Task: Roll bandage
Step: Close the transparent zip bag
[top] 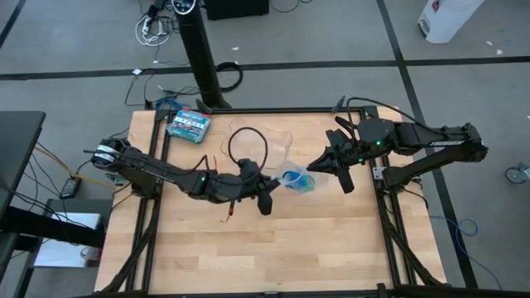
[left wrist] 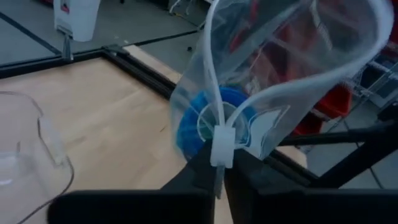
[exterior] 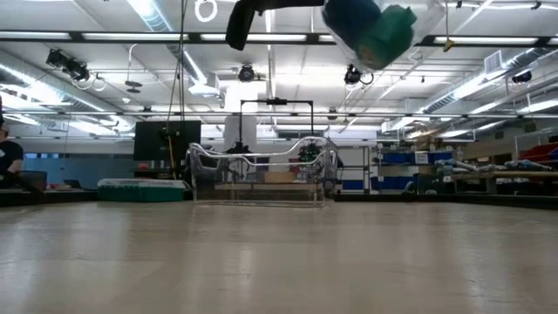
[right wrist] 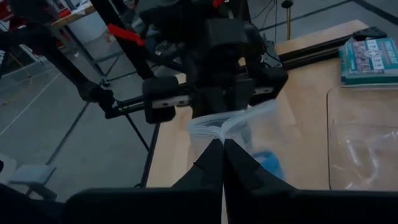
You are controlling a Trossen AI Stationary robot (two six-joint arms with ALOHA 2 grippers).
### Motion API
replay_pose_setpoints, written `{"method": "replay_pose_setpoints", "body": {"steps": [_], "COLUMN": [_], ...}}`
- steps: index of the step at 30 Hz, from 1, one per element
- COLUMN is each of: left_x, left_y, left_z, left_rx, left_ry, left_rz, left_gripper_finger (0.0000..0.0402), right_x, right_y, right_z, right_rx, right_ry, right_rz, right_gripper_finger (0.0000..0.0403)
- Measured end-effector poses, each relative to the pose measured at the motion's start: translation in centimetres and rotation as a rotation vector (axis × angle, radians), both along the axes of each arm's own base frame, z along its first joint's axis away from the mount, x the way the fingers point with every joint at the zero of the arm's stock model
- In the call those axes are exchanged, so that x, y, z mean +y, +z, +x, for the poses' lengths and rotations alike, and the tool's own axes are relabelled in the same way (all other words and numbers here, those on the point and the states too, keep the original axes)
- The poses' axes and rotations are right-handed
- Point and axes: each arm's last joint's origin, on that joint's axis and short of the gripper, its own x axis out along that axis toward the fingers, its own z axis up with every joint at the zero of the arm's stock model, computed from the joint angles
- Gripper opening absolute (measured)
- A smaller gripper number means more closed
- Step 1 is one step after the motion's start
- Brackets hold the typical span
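The bandage is a small blue roll inside a clear plastic zip bag. The bag hangs in the air over the middle of the table, between my two grippers. A teal-green roll lies beside the blue one in the bag. My left gripper is shut on the bag's left side. My right gripper is shut on its right side. In the low view the bag shows at the top, well clear of the tabletop. My left gripper pinches the bag's white zip strip at its slider between its two fingers. The fingers come nearly level from the table's left. The bag is lifted clear, with the rolls sagging in it beyond the fingers. My right gripper pinches the bag's upper edge between its two fingertips. It comes from the table's right, slanting a little downward. The bag hangs below and beyond the fingers, clear of the table, its blue content showing through.
A clear plastic container lies on the table behind the bag. A green-and-white printed box sits at the far left corner. A thin red stick sticks out from my left arm. The near half of the tabletop is bare wood.
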Motion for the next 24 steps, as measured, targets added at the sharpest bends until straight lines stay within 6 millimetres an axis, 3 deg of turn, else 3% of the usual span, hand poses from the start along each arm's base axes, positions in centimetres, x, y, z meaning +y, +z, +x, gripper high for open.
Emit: {"method": "replay_pose_setpoints", "body": {"steps": [6, 10, 13, 18, 24], "left_x": [0.2, 0.4, 0.6, 0.4, 0.5], "left_y": [0.3, 0.7, 1.0, 1.4, 0.1], "left_z": [0.2, 0.1, -0.1, -0.2, -0.7], "left_rx": [-0.025, -0.038, -0.014, 0.18, 0.367], "left_ry": [-0.028, -0.039, -0.074, -0.224, -0.332], "left_rz": [0.021, 0.027, 0.022, 0.015, -0.042], "left_gripper_finger": [0.005, 0.0012, 0.0006, 0.0004, 0.0002], "right_x": [0.0, 0.0, -0.1, 0.0, 0.0], "right_y": [-0.2, -0.9, -1.5, -2.4, -3.2], "right_z": [-0.1, -0.3, -0.8, -1.4, -1.6], "right_rx": [0.027, 0.104, 0.192, 0.313, 0.407], "right_ry": [-0.004, -0.02, -0.036, -0.017, -0.031], "right_rz": [0.01, 0.04, 0.065, 0.114, 0.118], "right_gripper_finger": [0.0, 0.0, 0.0, 0.0013, 0.0048]}}
